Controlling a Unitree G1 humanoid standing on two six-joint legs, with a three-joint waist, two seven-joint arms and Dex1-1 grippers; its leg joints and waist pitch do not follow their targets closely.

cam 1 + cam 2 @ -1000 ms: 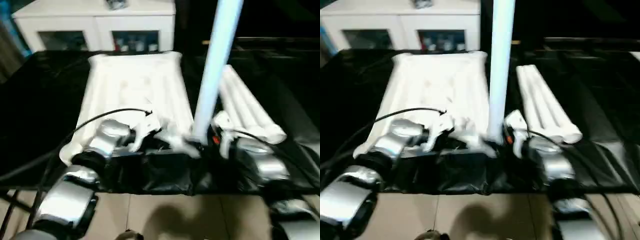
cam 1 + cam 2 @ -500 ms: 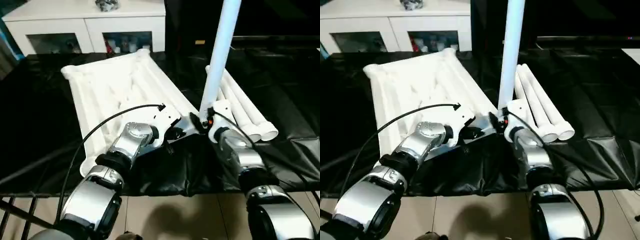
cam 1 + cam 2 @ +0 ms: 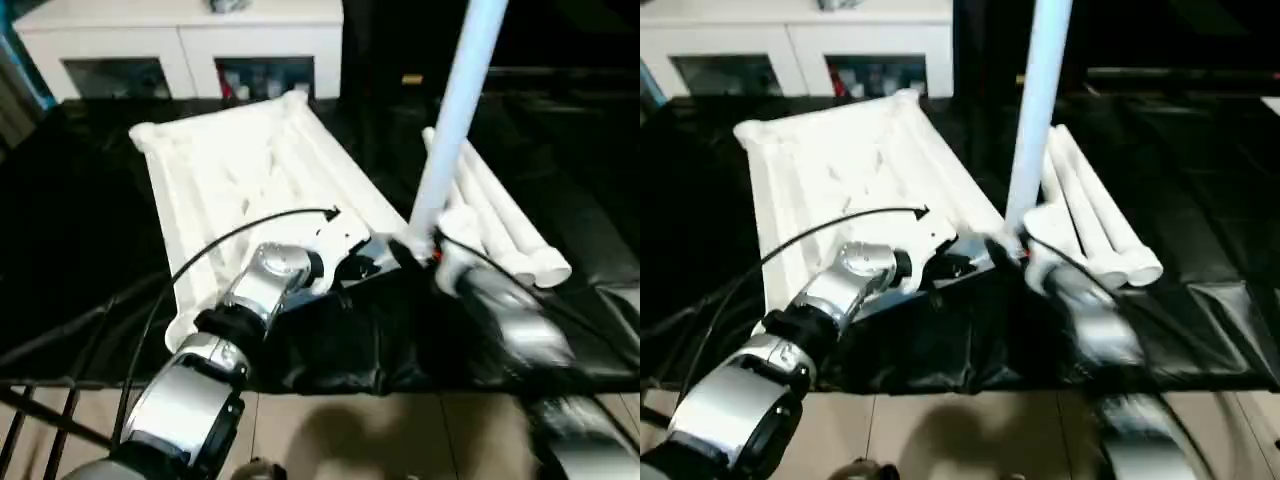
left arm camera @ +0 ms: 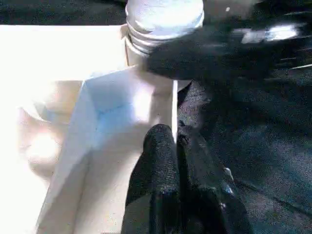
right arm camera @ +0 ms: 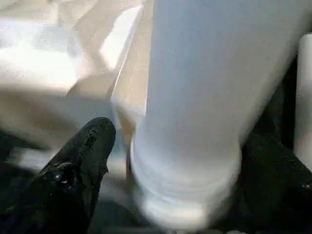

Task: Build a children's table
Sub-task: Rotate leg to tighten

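One leg stands in the tabletop's near right corner; three legs lie unfitted at right. The left gripper is clenched on the rim; the right gripper's state I cannot tell.

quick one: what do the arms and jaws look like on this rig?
Both forearms are shiny silver cylinders with black joint collars: the left arm, the right arm. A thin black cable loops over the left one. White wrist housings, with a small red-orange mark by the right wrist. Each jaw is a black, matte, round-tipped finger.

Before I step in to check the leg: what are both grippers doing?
Left gripper: shut on the tabletop's edge.
Right gripper: around the upright leg; grip unclear.
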